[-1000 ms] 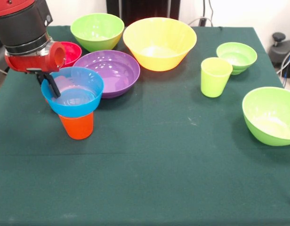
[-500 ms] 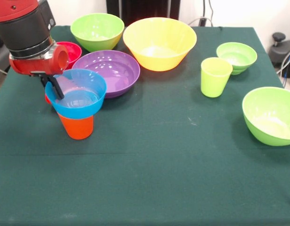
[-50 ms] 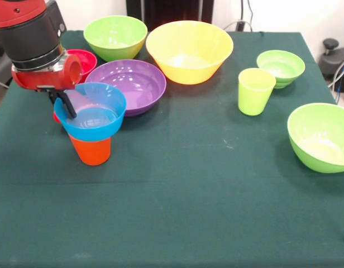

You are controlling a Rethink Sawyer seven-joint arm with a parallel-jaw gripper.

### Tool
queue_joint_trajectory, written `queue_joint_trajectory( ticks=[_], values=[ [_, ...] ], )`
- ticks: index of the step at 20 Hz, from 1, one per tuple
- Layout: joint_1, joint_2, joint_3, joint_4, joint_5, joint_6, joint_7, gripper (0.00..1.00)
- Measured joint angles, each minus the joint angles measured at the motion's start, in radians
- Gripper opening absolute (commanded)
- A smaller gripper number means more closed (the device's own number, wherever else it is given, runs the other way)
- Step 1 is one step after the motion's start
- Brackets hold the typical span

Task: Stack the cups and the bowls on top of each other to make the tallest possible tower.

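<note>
Your gripper [image 3: 62,104] pinches left rim of blue bowl [image 3: 94,120], one finger [image 3: 66,105] inside. Blue bowl sits slightly tilted on upright orange cup [image 3: 91,149]. Purple bowl [image 3: 130,85] just beside it; yellow bowl [image 3: 189,51] behind. Lime green cup [image 3: 255,91] well apart, across green tablecloth [image 3: 189,190].

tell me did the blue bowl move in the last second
Yes. The blue bowl shifted slightly right and down in the front view, closing toward the purple bowl, with the fingers on its left rim.
</note>
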Motion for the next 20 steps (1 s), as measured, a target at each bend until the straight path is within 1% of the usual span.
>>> queue_joint_trajectory(
  ticks=[20],
  values=[
    [0.000, 0.008, 0.000, -0.019, -0.001, 0.000, 0.000, 0.00]
  ],
)
